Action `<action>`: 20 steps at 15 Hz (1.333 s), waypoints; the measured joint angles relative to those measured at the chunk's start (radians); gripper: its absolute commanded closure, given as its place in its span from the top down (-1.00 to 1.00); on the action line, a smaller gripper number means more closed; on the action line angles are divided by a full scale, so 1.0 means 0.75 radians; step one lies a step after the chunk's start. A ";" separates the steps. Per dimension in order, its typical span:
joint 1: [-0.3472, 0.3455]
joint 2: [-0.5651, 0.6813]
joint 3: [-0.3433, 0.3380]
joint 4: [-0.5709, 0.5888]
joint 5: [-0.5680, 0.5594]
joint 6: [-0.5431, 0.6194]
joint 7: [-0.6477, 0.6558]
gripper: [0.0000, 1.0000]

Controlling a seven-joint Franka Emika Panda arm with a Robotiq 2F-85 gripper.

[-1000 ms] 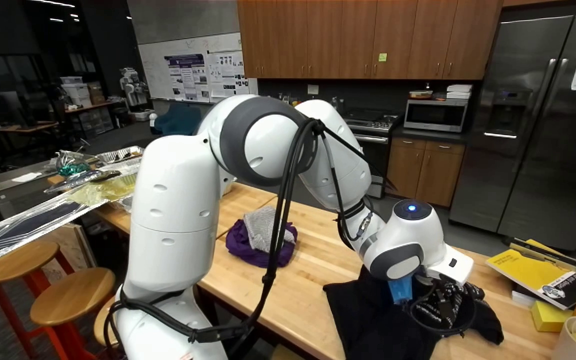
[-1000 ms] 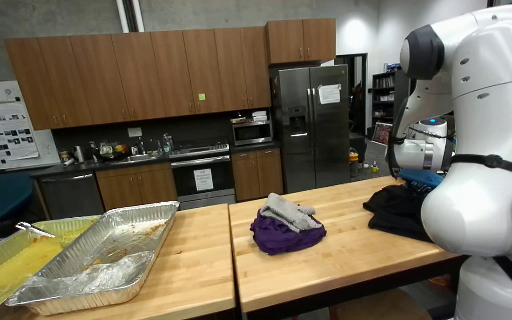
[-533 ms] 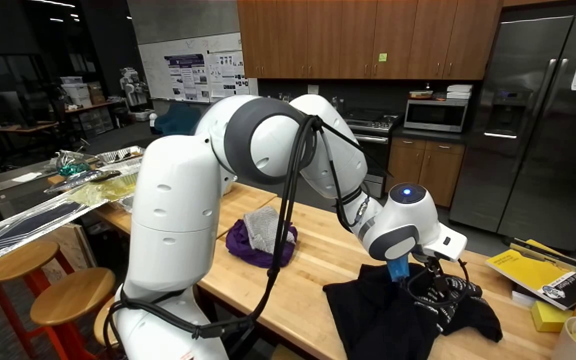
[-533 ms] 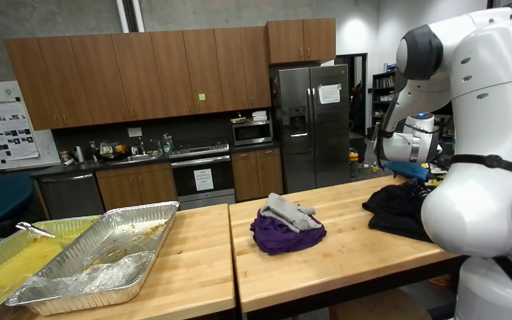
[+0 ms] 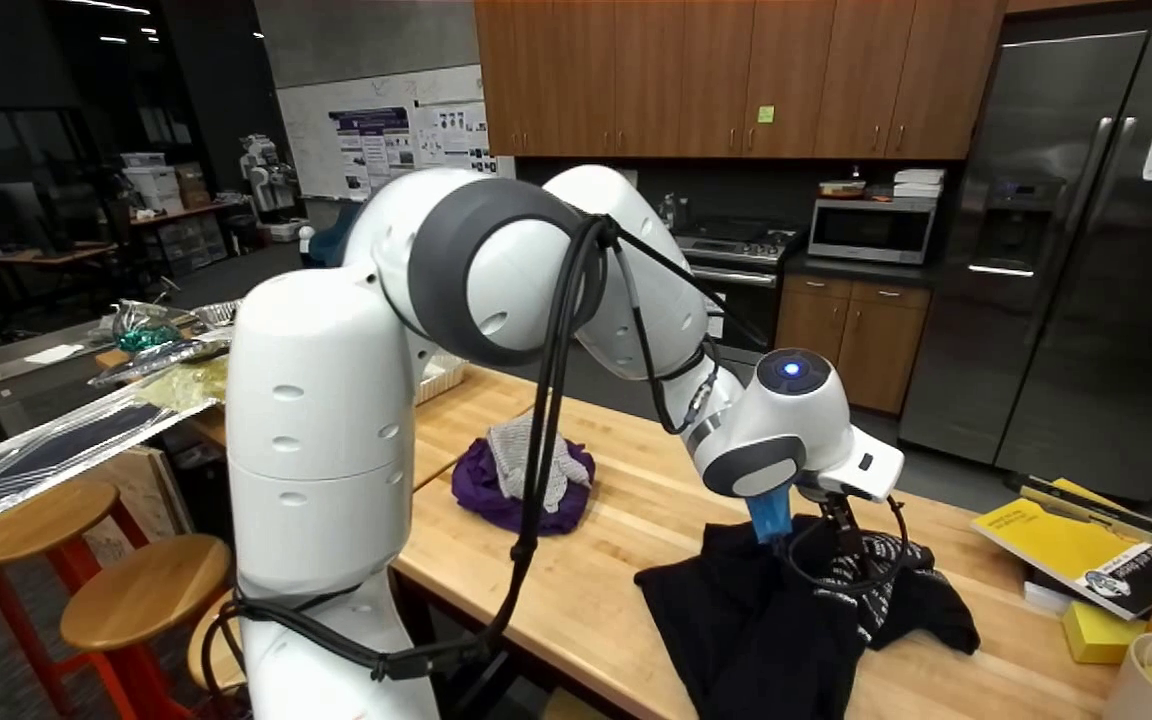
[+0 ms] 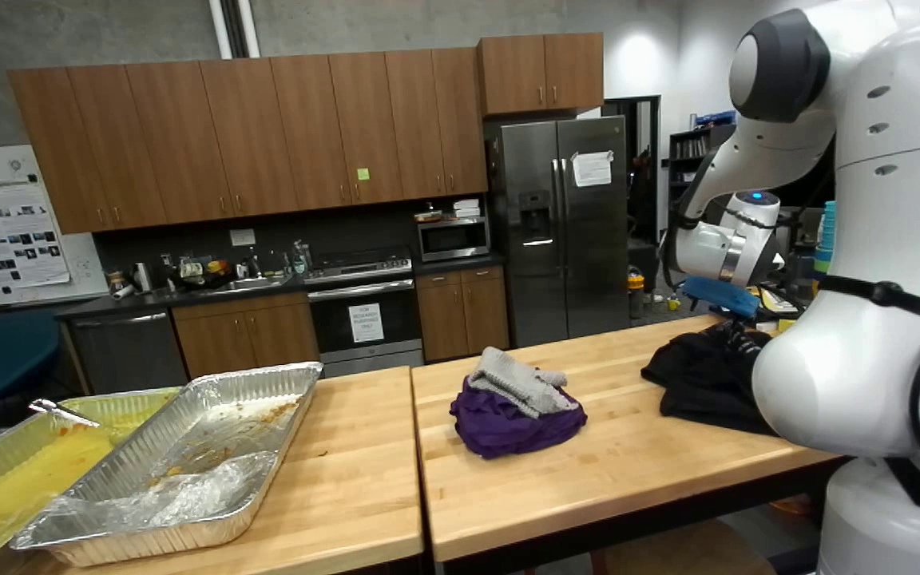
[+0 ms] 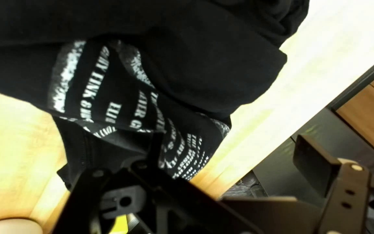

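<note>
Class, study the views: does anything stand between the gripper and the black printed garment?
Nothing visible does. In the wrist view, no other object shows between the open gripper and the black garment. In an exterior view, a cable loop hangs beside the gripper, its line overlapping the garment; whether they touch is unclear.

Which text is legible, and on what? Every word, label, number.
"FOR RESEARCH PURPOSES ONLY": white paper sheet on the black-and-steel oven.
"FINK &": printed on the black fabric garment.
"ELI": same garment, possibly cut short.
Other garment print: cut by folds or blurred.
Too small or blurred to read: yellow-and-black book, white paper posters, white paper notice on the steel refrigerator, green square sticky note.
</note>
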 measured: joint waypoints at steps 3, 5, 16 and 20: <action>-0.047 -0.113 0.051 -0.066 0.099 0.000 -0.112 1.00; -0.053 -0.182 0.062 -0.103 0.156 -0.007 -0.172 1.00; 0.045 -0.574 -0.082 -0.344 0.181 -0.457 -0.258 1.00; 0.132 -0.627 -0.188 -0.402 0.133 -0.480 -0.256 1.00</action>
